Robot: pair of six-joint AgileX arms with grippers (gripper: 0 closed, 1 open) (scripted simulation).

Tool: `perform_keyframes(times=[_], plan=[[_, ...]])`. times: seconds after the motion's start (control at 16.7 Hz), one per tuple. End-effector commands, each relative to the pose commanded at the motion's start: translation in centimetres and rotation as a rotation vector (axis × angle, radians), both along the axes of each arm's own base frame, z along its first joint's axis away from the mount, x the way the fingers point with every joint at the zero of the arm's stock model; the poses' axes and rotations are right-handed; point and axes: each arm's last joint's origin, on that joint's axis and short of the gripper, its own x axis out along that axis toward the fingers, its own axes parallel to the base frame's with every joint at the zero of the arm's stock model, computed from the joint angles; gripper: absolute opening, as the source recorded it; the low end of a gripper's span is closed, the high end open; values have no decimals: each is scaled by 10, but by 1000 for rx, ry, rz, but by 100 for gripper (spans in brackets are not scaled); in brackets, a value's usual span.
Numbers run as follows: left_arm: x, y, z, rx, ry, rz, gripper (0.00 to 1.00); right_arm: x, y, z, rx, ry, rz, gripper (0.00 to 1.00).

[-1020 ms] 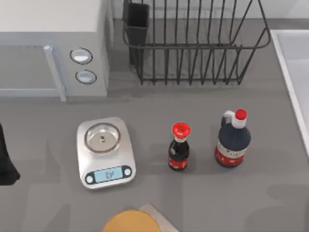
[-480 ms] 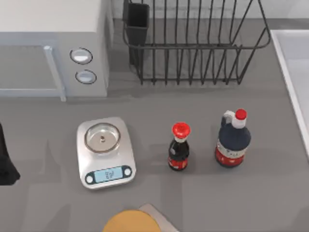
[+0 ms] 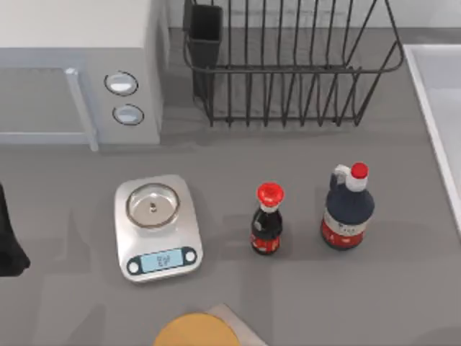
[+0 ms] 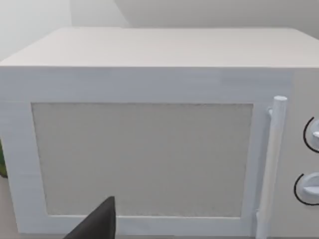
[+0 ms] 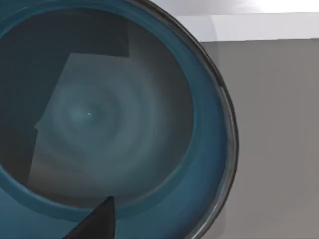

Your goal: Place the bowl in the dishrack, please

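The bowl (image 5: 114, 124) is dark teal-blue with a thin grey rim. It sits very close under the right wrist camera, its hollow facing the lens. A dark part of my right gripper (image 5: 97, 221) hangs over the bowl's near inner wall. The dishrack (image 3: 288, 70) is a black wire rack at the back of the table, with a black utensil cup (image 3: 205, 36) at its left corner. My left arm (image 3: 9, 241) rests at the table's left edge. A dark part of my left gripper (image 4: 99, 224) faces the microwave door.
A white microwave (image 3: 79, 72) stands at the back left. A steel kitchen scale (image 3: 157, 227), a small red-capped bottle (image 3: 266, 220) and a larger dark bottle (image 3: 347, 207) stand mid-table. A yellow-orange disc (image 3: 194, 331) lies at the front edge. A white sink rim (image 3: 439, 115) runs along the right.
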Motion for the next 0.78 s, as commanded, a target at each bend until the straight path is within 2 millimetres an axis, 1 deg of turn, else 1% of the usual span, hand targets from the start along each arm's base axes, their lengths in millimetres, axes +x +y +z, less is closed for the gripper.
perform_keyframes(times=[0.24,0.36,0.48,0.66,0.78], plan=[[0,0,0,0,0,0,100,5,-1,-47,-10,-13,0,100],[0,0,0,0,0,0,100,4,0,-64,-5,-7,0,100],[0,0,0,0,0,0,100,3,1,-69,-2,-3,0,100],[0,0,0,0,0,0,100,3,1,-69,-2,-3,0,100],[0,0,0,0,0,0,100,3,1,-69,-2,-3,0,85]])
